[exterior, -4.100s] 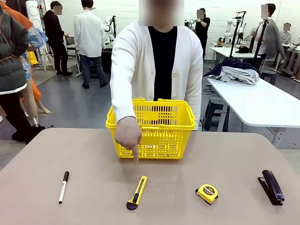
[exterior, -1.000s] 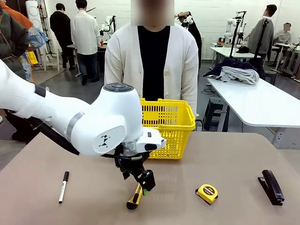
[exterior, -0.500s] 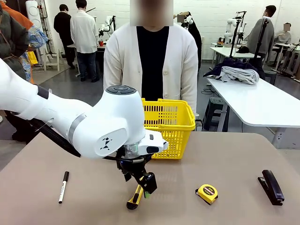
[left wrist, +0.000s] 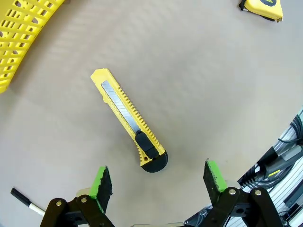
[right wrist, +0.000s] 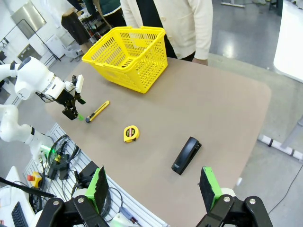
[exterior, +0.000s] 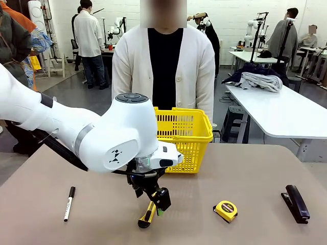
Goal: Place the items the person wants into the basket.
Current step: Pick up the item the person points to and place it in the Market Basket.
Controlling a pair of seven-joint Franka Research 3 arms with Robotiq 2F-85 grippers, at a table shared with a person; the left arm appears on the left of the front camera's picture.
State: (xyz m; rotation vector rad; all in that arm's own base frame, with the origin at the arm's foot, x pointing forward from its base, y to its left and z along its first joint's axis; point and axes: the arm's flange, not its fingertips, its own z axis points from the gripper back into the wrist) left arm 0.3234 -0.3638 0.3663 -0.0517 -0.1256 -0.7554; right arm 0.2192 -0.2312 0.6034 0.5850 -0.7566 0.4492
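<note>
A yellow-and-black utility knife (exterior: 148, 213) (left wrist: 128, 118) (right wrist: 97, 111) lies flat on the table in front of the yellow basket (exterior: 189, 138) (left wrist: 19, 28) (right wrist: 128, 56). My left gripper (exterior: 156, 204) (left wrist: 158, 178) hovers just above the knife's black end, open, with the green pads wide apart and nothing between them. It also shows far off as the left gripper (right wrist: 71, 106). A black stapler (exterior: 295, 203) (right wrist: 186, 155) lies at the right. My right gripper (right wrist: 153, 185) is open, high above the table's near edge. The person (exterior: 163, 71) stands behind the basket.
A white marker with a black cap (exterior: 68, 203) (left wrist: 21, 198) lies at the left. A yellow tape measure (exterior: 225, 211) (left wrist: 265, 7) (right wrist: 131, 133) sits between the knife and the stapler. My left arm's white body (exterior: 102, 138) blocks the basket's left part.
The person's hand, which pointed at the knife, has drawn back. My left arm has come in over the knife and barely shifted in the last second. Its jaws stayed open.
</note>
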